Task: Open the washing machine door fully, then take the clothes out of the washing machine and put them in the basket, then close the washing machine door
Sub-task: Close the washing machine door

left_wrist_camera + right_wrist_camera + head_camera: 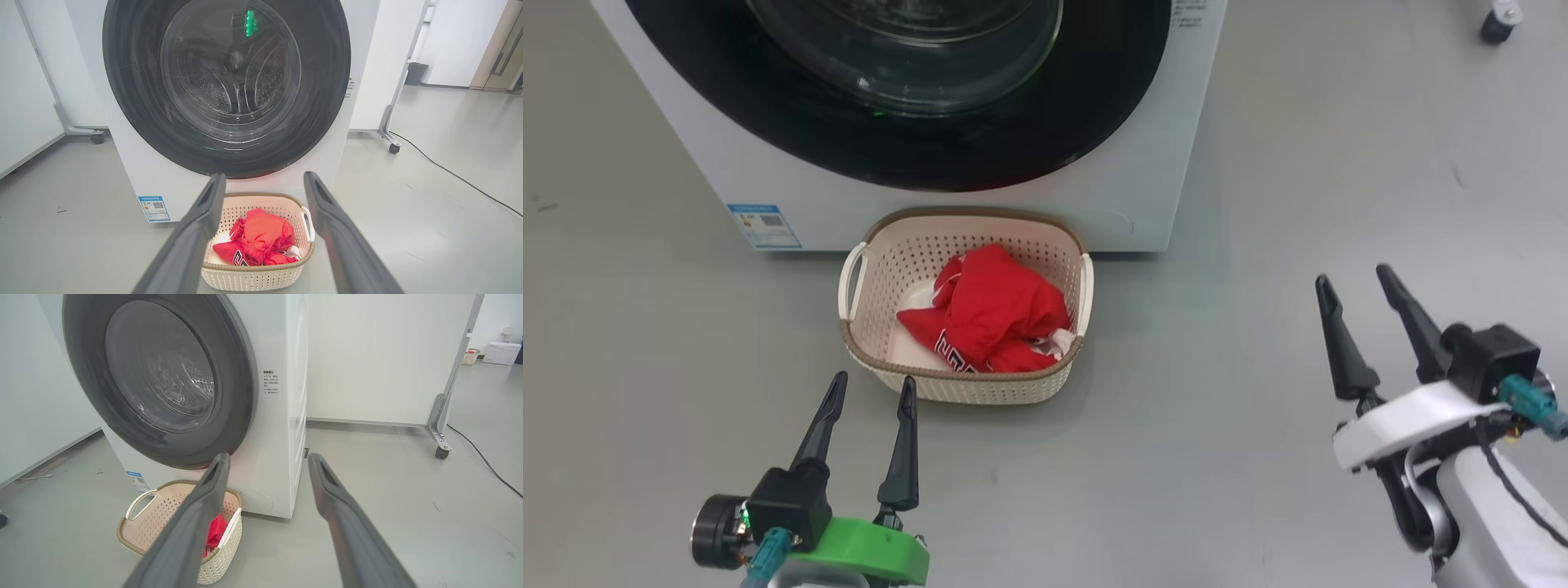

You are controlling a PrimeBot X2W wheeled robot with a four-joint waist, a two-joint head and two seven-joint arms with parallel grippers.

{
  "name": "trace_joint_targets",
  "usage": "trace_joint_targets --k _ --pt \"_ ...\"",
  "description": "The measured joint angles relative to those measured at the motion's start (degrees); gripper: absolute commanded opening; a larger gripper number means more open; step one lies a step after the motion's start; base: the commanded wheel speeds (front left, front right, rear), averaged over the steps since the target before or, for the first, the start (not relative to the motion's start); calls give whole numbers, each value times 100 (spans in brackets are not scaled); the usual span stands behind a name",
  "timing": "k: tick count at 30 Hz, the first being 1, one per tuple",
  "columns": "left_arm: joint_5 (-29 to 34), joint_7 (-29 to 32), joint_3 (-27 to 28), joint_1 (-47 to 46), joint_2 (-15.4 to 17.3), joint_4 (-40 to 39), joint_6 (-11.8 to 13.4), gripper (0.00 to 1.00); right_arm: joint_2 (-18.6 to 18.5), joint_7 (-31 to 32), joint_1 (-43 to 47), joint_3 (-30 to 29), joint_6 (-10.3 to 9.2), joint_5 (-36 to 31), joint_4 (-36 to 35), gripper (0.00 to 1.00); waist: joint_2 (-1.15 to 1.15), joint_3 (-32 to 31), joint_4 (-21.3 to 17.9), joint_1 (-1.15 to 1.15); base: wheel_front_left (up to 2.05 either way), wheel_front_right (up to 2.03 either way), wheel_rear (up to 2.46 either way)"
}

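The washing machine (1143,163) stands at the top of the head view, its round black door (898,82) lying shut against its front. The cream basket (882,269) sits on the floor right in front of it, and the red clothes (992,314) lie bunched inside. My left gripper (872,388) is open and empty, its fingertips just short of the basket's near rim. My right gripper (1354,278) is open and empty over bare floor, well to the right of the basket. In the left wrist view the door (226,85) faces me and the clothes (261,237) show between my fingers (196,232).
Grey floor (1241,408) spreads on all sides of the basket. White wheeled partitions stand behind the machine, with a caster (393,148) and a black cable (457,175) on the floor to its right. A second small basket (470,357) sits far back by the wall.
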Motion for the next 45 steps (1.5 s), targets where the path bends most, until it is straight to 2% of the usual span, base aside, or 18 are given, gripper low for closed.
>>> trace_joint_targets --k 7,10,25,45 --pt "-3 0 54 205 5 49 0 100 67 1 705 -12 -159 -120 -234 100 0 -316 -196 0 0 0 0" --pt "-3 0 37 272 8 65 0 100 66 1 1085 -58 -283 -189 -399 100 0 -471 -261 0 0 0 0" --pt "-12 0 110 479 36 69 0 100 166 1 1768 -449 -512 -338 -866 100 0 -691 -409 0 0 0 0" --pt "-12 0 182 515 36 46 0 100 268 1 2171 -668 -587 -490 -1212 100 0 -744 -472 0 0 0 0"
